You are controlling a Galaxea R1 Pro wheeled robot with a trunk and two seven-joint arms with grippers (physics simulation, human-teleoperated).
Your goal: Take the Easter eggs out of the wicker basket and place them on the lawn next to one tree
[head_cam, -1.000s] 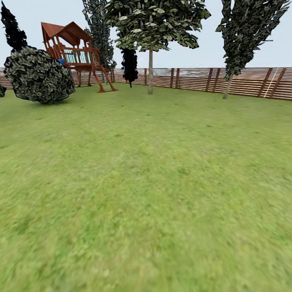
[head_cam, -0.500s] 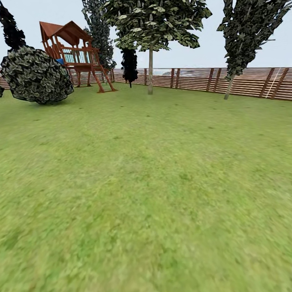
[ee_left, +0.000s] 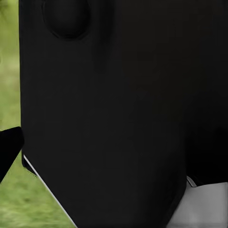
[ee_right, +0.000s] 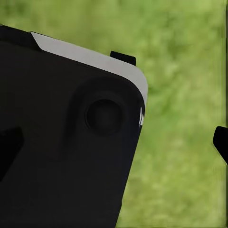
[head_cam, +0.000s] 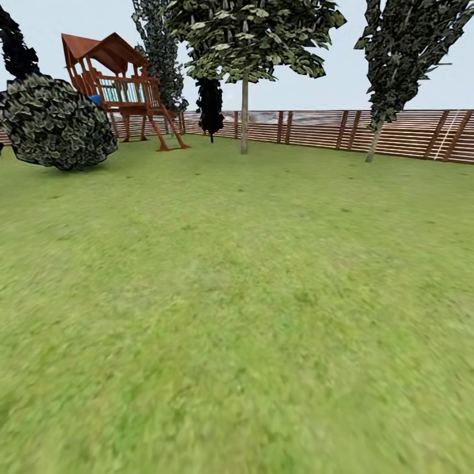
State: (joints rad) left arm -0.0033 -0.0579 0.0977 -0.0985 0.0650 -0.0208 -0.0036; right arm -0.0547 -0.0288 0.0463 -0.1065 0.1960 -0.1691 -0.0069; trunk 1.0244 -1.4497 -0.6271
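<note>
Spreading wide, green lawn (head_cam: 250, 296), pale-trunked tree (head_cam: 244, 112) by slatted fence (head_cam: 395, 131), both tools' states unclear

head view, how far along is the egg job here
Nothing looks done: open lawn lies ahead, with the pale-trunked tree far off by the fence and playset. Nothing is visibly in hand; the wrist views show dark robot body over grass. Finding the basket and moving all three eggs remains.
</note>
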